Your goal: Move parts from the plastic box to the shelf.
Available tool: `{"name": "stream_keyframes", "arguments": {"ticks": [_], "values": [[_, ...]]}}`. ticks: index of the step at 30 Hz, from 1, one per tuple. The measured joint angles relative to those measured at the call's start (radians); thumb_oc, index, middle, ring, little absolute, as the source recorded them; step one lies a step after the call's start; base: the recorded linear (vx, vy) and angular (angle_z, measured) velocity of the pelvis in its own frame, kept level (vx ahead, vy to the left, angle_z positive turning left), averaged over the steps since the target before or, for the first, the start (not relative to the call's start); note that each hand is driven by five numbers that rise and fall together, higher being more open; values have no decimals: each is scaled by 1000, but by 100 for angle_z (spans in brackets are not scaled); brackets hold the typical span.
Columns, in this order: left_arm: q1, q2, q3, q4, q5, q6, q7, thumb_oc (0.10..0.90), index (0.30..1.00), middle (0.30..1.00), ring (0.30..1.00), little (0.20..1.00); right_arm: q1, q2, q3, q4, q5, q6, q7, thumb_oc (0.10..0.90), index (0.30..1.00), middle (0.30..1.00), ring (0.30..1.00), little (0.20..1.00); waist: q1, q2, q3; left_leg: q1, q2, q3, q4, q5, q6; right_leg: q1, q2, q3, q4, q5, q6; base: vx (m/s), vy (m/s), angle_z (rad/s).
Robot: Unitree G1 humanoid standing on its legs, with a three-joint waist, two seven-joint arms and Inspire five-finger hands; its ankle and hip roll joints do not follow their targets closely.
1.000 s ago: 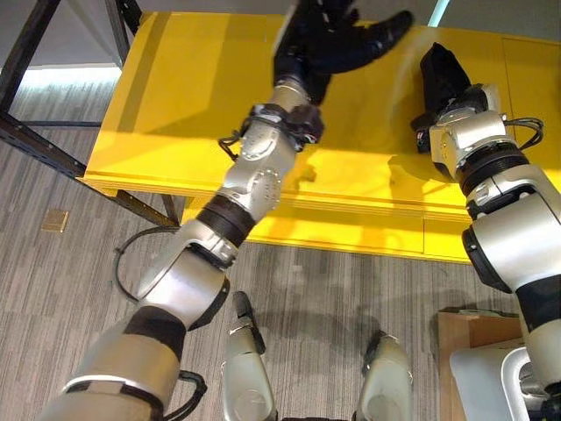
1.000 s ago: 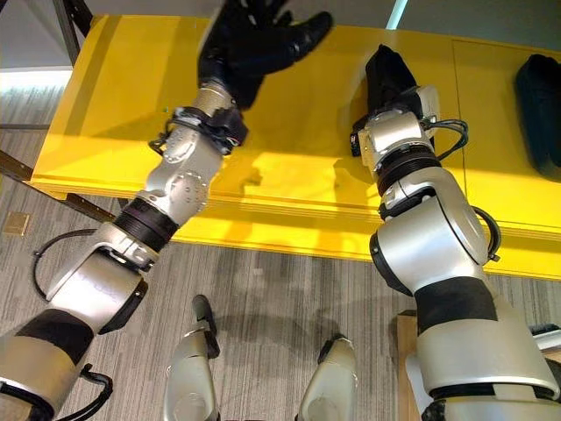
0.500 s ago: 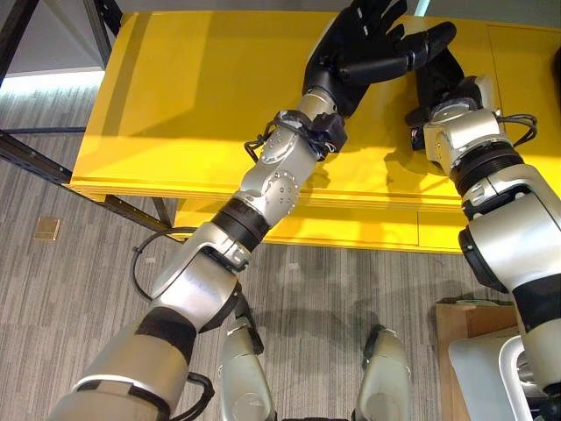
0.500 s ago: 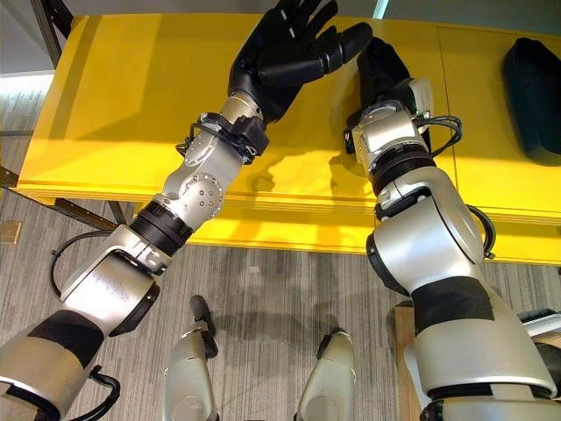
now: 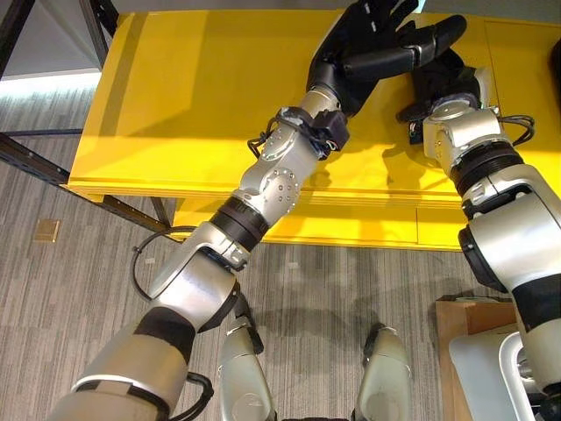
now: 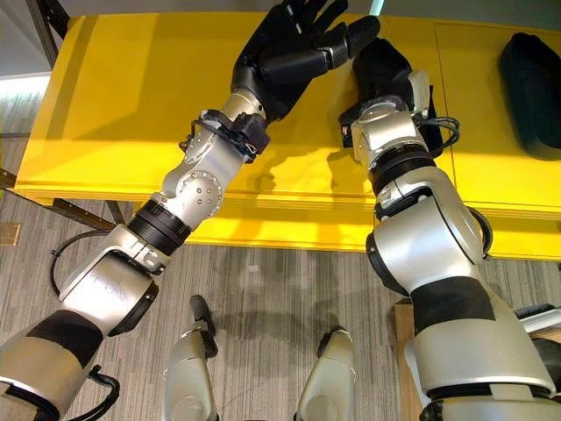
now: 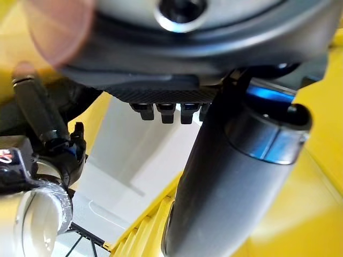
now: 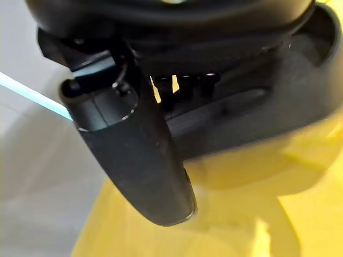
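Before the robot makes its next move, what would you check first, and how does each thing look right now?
1. Left hand open, fingers spread, holding nothing: ok.
2. Right hand grip state: mostly open, fingers still opening.
3. A part in either hand: cannot tell; the right wrist view shows a dark part past the thumb, contact unclear.
4. Yellow shelf has bare room for a part: ok.
5. Hands apart: not ok, nearly touching.
6. Dark object lies to the right.

The right hand [image 6: 386, 70] is opening near a black part, mostly hidden.
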Motion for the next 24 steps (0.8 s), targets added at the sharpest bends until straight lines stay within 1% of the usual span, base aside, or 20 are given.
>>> {"name": "stream_keyframes", "arguments": {"ticks": [4,8,10,11,17,20,24], "values": [[0,0,0,-9,0,2,0,900,1000,1000,1000,1000,0,5,-13,-9,27,-57,1,900,1000,1000,1000,1000,1,0,0,3,0,1,5,-2,-1,0,-1,5,6,0,0,0,0,0],[4,-1,0,-21,0,3,0,900,1000,1000,1000,1000,0,14,-37,-11,27,-102,1,900,1000,1000,1000,1000,0,0,0,6,0,2,4,-5,-5,0,0,9,8,0,0,0,0,0],[11,-1,0,-28,0,1,0,900,1000,1000,1000,1000,3,16,-37,-21,25,-142,-4,900,1000,1000,1000,1000,0,0,0,6,0,4,3,-5,-5,-3,0,13,9,0,0,0,0,0],[12,-1,0,-28,0,0,0,900,1000,1000,1000,1000,6,15,-38,-34,25,-149,-9,900,1000,1000,1000,1000,0,0,0,6,0,5,2,-5,-5,-5,1,15,9,0,0,0,0,0],[18,-1,31,-37,-1,0,1,900,1000,1000,1000,1000,10,28,-40,-100,-33,-248,-67,900,1000,1000,1000,1000,0,0,0,9,0,10,2,-4,-5,-10,0,21,13,0,0,4,-4,-2],[19,0,34,-37,-1,0,3,900,1000,1000,1000,1000,10,27,-46,-127,-37,-288,-84,900,1000,1000,1000,1000,1,1,0,11,0,10,1,-4,-4,-6,0,19,12,0,0,0,0,0],[22,1,41,-39,-32,-21,21,900,1000,1000,1000,1000,19,35,-62,-161,-63,-342,-125,900,1000,1000,1000,1000,1,1,0,25,-1,12,0,-4,-3,8,0,18,8,0,0,0,0,0]]}}
